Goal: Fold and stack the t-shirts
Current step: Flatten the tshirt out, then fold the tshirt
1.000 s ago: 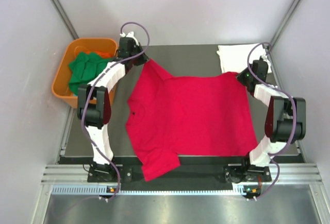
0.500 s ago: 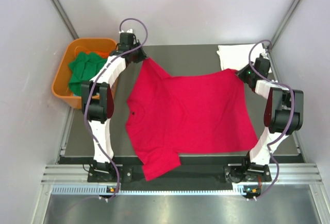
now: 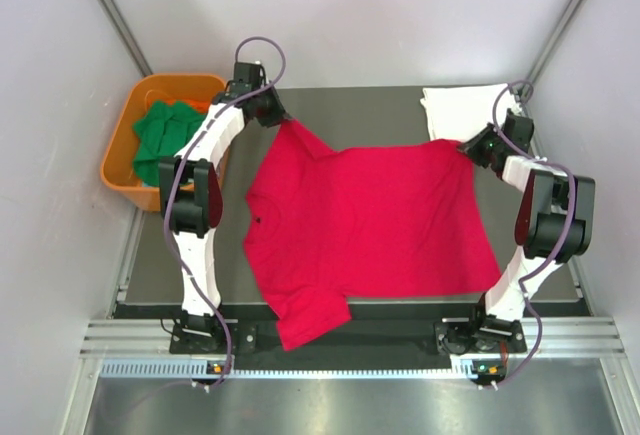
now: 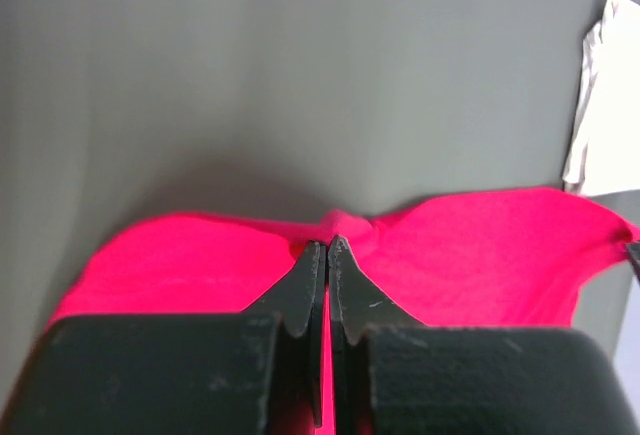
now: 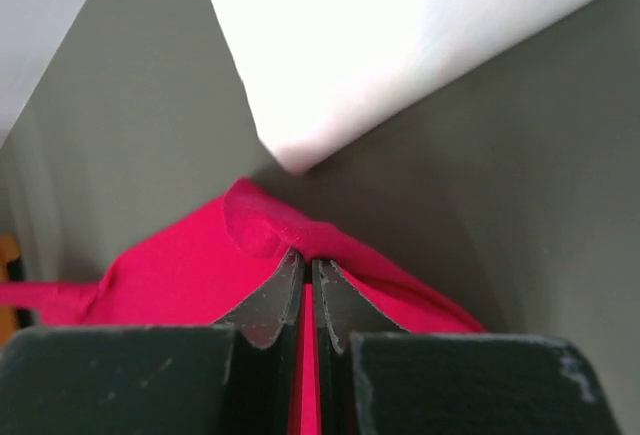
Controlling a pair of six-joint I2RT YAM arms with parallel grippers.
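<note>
Top external view: the red t-shirt point(image 3: 370, 225) lies spread across the middle of the dark bench point(image 3: 380, 105), turned sideways with its neck opening toward the left and its hem toward the right. Its near sleeve hangs over the bench's front edge, between the two arm bases. The left claw point(image 3: 272, 115) is pinched shut on the far sleeve at the shirt's far-left corner, and the right claw point(image 3: 470, 147) is pinched shut on the far-right corner of the hem, so the far edge of the cloth runs between the two grips. In the left wrist view the black fingers point(image 4: 300, 290) meet on a small peak of red cloth, with red fabric fanning out to both sides below it over bare grey bench. The right wrist view shows the same kind of grip: the fingers are pressed together on a rolled red fold. The white t-shirt point(image 3: 465, 110) lies folded in the far right corner of the bench, just beyond the right claw and close to the red corner it holds. Green t-shirts point(image 3: 170, 135) sit bunched inside the orange tub point(image 3: 118, 160), which stands on the bench's far left corner, beside the left arm.
</note>
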